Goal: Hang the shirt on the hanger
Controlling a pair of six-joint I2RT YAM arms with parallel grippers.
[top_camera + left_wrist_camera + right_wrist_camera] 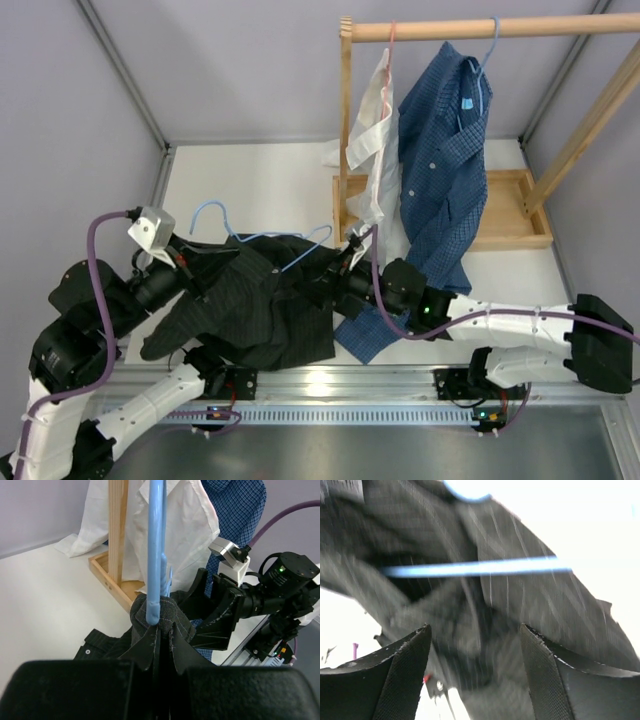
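L tool [161, 666] pinching shirt [145, 647] at hanger [156, 540] tip | R tool [474, 628] spread, per R-wrist cam only

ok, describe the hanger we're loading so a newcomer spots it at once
Find the wooden rack at back right, then the black shirt crumpled in front of it, to the left. The hanger is the thin light-blue one lying on that shirt, hook pointing left; the pink hanger and other blue hanger hang up on the rail.
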